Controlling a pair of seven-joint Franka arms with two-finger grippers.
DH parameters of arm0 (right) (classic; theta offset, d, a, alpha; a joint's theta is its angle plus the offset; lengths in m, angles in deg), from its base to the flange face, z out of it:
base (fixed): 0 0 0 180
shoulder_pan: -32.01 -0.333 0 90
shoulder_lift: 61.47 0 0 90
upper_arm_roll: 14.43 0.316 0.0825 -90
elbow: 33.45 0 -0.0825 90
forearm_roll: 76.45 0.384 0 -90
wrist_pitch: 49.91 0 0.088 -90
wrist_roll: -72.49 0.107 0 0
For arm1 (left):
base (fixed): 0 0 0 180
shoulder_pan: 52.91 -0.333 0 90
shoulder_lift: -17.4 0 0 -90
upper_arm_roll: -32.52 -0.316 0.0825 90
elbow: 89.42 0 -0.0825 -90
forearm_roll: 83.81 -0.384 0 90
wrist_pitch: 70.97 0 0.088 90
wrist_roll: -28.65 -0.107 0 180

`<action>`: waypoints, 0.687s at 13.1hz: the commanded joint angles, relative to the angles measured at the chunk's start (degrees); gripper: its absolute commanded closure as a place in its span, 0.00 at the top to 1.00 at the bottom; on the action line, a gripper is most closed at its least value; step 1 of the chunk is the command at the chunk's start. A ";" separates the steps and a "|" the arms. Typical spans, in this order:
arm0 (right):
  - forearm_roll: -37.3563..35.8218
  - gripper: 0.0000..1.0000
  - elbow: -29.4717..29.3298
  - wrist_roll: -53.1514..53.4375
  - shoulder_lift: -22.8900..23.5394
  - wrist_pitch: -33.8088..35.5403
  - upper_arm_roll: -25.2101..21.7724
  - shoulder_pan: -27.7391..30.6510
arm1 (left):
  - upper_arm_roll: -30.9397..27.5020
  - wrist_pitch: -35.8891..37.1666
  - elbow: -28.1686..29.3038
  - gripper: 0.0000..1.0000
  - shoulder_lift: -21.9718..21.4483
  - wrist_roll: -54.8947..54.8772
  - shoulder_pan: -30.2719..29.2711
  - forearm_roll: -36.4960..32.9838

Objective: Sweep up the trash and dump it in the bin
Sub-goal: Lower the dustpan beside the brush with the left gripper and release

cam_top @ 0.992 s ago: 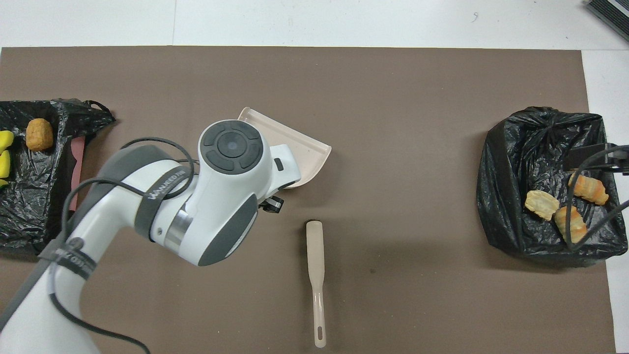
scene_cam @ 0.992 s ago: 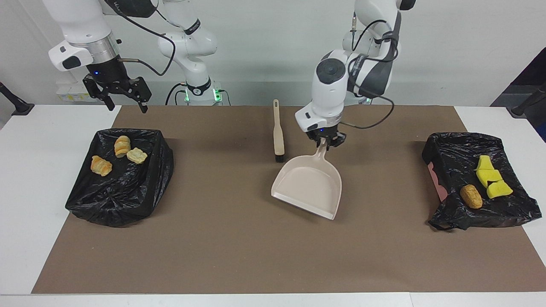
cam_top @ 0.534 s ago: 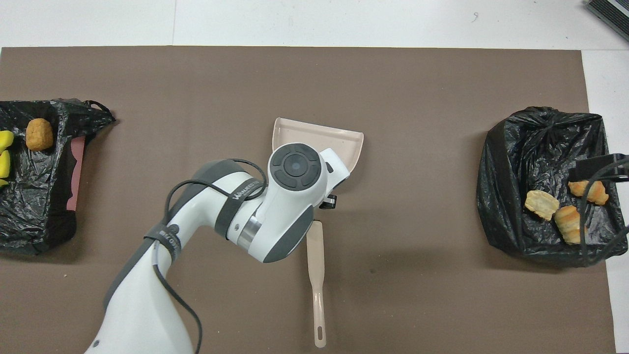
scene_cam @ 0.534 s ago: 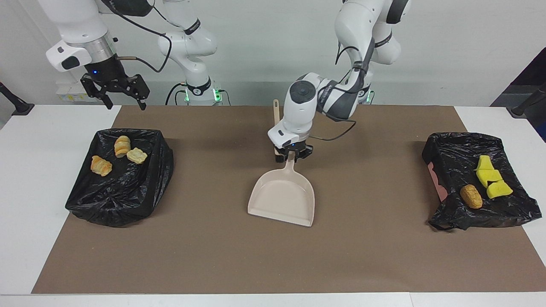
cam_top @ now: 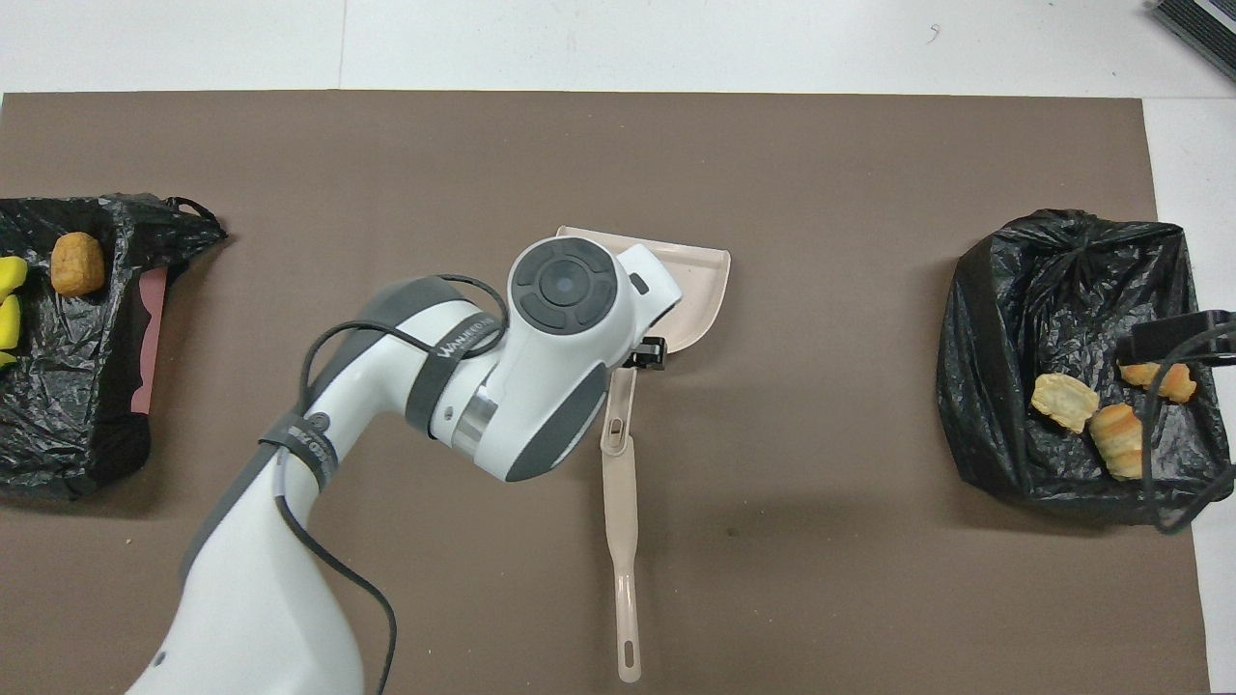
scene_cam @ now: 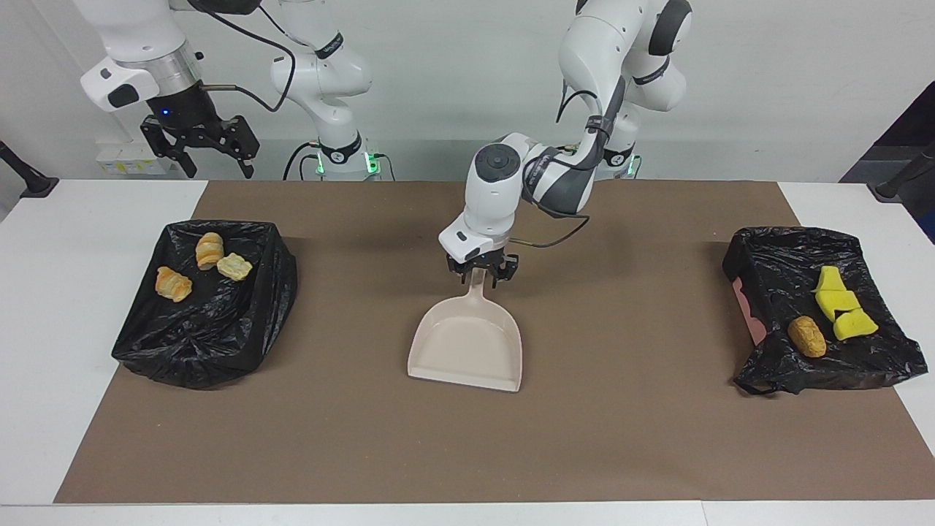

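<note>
The trash lies in two black-bagged bins. Three croissant-like pieces [scene_cam: 210,250] [cam_top: 1064,402] sit in the bin [scene_cam: 204,336] [cam_top: 1043,290] at the right arm's end. Yellow sponge wedges [scene_cam: 840,303] and a brown nugget [scene_cam: 806,336] [cam_top: 77,264] sit in the bin [scene_cam: 825,369] [cam_top: 68,405] at the left arm's end. The beige dustpan [scene_cam: 467,351] [cam_top: 700,280] lies flat mid-mat. My left gripper [scene_cam: 482,276] is at its handle. My right gripper [scene_cam: 218,168] hangs open and empty above the croissant bin's robot-side edge.
The beige brush [cam_top: 619,541] lies on the brown mat [scene_cam: 365,438], nearer to the robots than the dustpan, its head end meeting the dustpan's handle. In the facing view the left arm hides it. White table [scene_cam: 44,329] borders the mat.
The left arm has carried the dustpan toward the right arm's end and turned it, and it now lies flat in line with the brush. The right gripper has shifted slightly.
</note>
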 commanded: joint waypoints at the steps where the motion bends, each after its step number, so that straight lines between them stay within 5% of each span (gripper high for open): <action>1: 0.70 1.00 0.93 0.27 -0.80 -0.10 0.22 0.23 | -0.17 2.89 0.47 1.00 -2.68 -7.55 -5.75 0.41; 9: 0.70 1.00 1.02 3.70 -0.80 -0.10 0.31 0.05 | -0.18 4.91 0.47 1.00 -6.72 -31.10 -22.89 0.32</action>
